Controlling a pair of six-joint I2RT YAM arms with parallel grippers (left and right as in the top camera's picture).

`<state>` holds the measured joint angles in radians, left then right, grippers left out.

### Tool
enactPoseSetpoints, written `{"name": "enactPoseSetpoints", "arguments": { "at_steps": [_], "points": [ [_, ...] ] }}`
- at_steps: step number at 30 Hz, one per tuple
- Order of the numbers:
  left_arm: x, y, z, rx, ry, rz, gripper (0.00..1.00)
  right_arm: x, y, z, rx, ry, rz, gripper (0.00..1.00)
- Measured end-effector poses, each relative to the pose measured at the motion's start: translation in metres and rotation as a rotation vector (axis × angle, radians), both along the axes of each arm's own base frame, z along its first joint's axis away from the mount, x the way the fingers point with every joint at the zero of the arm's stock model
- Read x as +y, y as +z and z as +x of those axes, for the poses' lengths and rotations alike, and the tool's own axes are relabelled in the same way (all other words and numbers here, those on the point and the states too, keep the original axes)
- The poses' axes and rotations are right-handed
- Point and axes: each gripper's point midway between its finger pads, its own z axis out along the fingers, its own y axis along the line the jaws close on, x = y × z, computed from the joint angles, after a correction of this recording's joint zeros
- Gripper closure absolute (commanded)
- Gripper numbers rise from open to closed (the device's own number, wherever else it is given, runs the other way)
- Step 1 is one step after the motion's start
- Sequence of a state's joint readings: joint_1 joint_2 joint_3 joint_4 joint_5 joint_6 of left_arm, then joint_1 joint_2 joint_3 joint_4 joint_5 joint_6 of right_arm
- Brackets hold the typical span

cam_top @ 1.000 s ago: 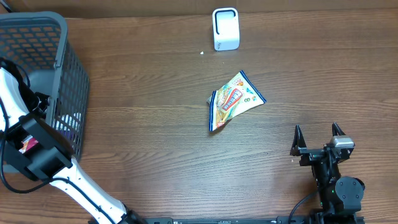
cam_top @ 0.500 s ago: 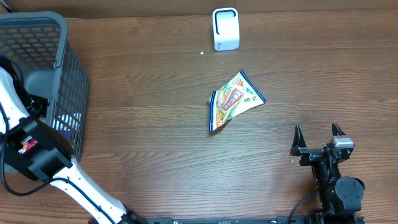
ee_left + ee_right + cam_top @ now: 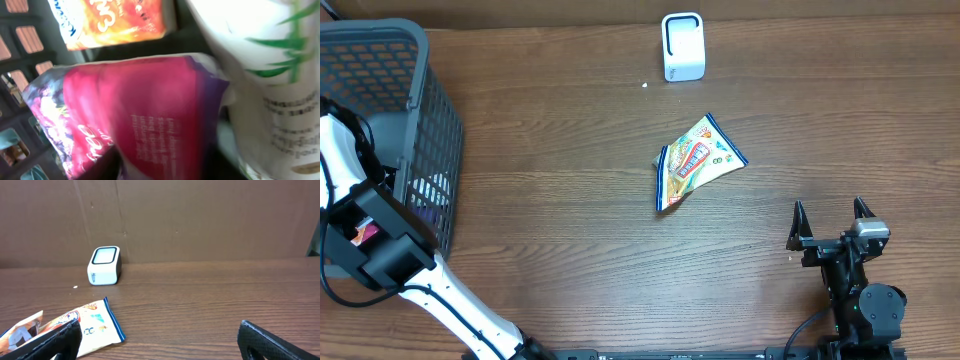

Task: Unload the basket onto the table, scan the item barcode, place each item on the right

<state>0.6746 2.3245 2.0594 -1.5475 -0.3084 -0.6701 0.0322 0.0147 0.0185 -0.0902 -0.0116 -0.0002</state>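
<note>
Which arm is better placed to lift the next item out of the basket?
Left. The left arm reaches into the grey basket, its wrist view filled by a pink-purple packet. The right gripper sits open far across the table.

From my right claw, the snack bag lies ahead and left on the table, with the scanner farther ahead beyond it. The basket stands far left, my left arm reaching inside. There a middle packet lies below an upper packet, left of a side packet.
</note>
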Motion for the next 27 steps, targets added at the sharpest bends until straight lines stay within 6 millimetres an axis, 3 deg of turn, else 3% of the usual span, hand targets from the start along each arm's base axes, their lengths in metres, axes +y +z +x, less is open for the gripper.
{"name": "enactPoseSetpoints", "arguments": {
  "at_steps": [3, 8, 13, 22, 27],
  "points": [
    [0.0, 0.0, -0.001, 0.004, -0.015, -0.005, 0.94, 0.0, 0.0, 0.0, 0.0, 0.0, 0.0, 0.0],
    [-0.002, 0.004, -0.002, 0.014, -0.019, -0.014, 0.96, 0.0, 0.0, 0.0, 0.0, 0.0, 0.0, 0.0],
    [-0.003, 0.024, -0.001, 0.003, -0.019, -0.02, 0.96, 0.0, 0.0, 0.0, 0.0, 0.0, 0.0, 0.0],
    [0.01, 0.098, 0.053, -0.314, -0.087, 0.05, 0.96, 0.0, 0.0, 0.0, 0.0, 0.0, 0.0, 0.0],
    [0.005, 0.155, 0.061, -0.472, -0.119, 0.12, 0.96, 0.0, 0.0, 0.0, -0.001, 0.0, 0.0, 0.0]
  ]
}}
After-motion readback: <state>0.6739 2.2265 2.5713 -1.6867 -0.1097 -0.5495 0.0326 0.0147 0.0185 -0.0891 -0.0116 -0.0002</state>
